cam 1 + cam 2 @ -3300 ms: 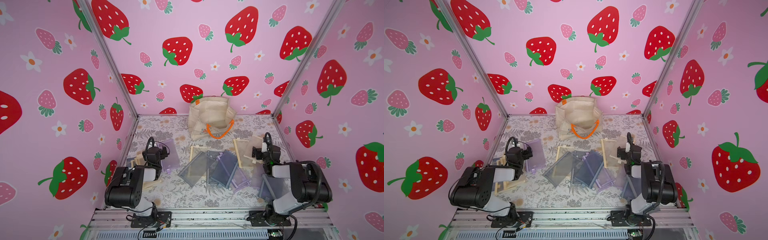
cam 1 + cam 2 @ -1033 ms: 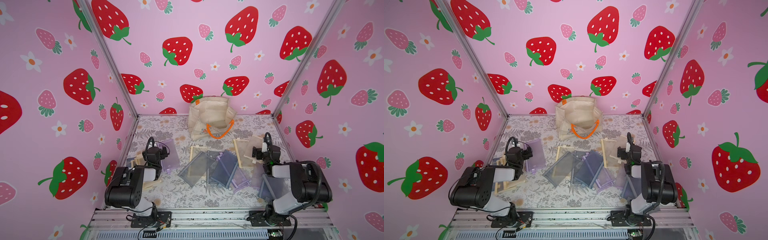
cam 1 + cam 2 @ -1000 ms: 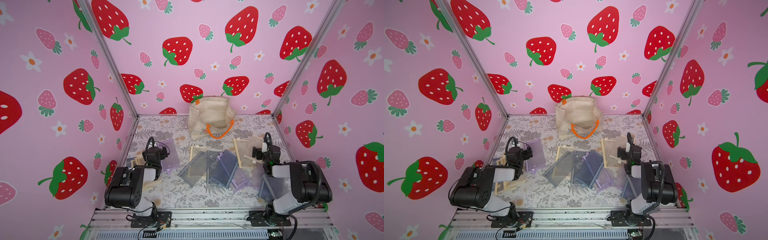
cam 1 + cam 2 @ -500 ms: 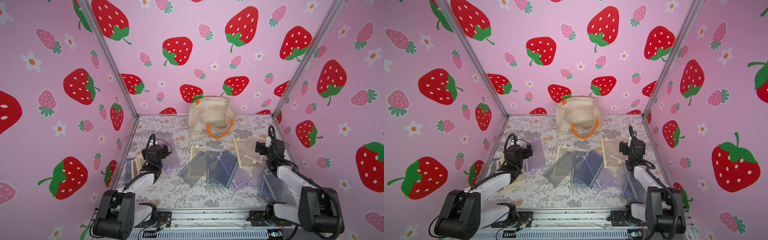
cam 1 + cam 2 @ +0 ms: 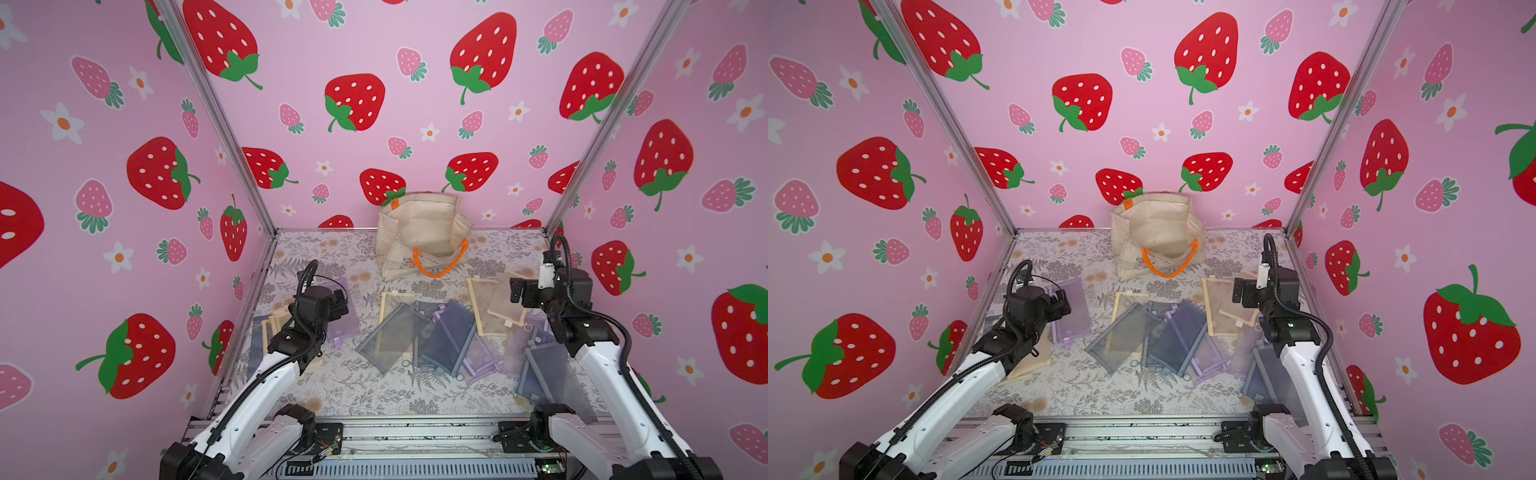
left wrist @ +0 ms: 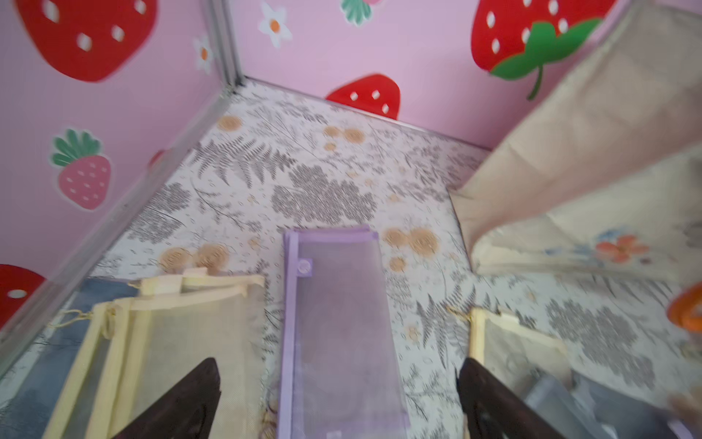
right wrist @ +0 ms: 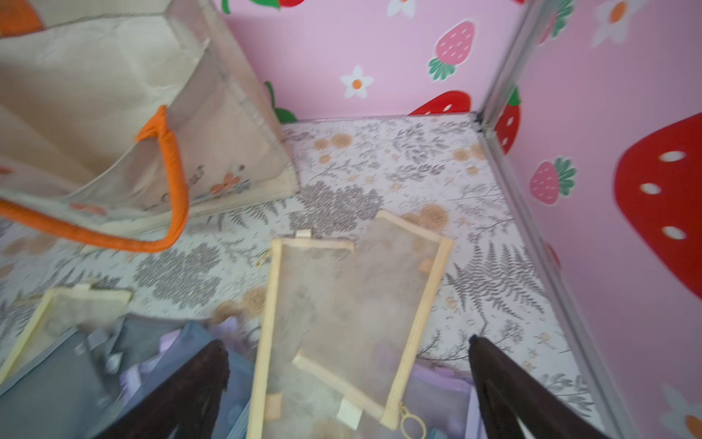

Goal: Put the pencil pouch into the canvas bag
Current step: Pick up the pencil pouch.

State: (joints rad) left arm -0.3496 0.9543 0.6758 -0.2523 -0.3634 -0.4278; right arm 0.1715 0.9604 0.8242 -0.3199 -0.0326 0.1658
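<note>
Pencil pouches (image 5: 446,332) scattered flat over floral worktop (image 5: 365,390): see-through mesh, zip-edged, in purple, cream, grey-blue. Purple pouch (image 6: 338,304) lies right under left hand (image 6: 338,399), jaws spread wide, nothing held. Cream pouch (image 7: 349,304) under right hand (image 7: 347,391), likewise wide, empty. Canvas bag (image 5: 419,232) at back by wall (image 5: 415,124): cream, boxy, mouth gaping, orange rope handle (image 5: 436,272) drooping over front.

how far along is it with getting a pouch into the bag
Done: nothing; no pouch shows in the canvas bag. In hand: nothing; the left gripper hangs open over a purple pouch, the right gripper open over a cream pouch. To do: grasp, carry, drop in.
</note>
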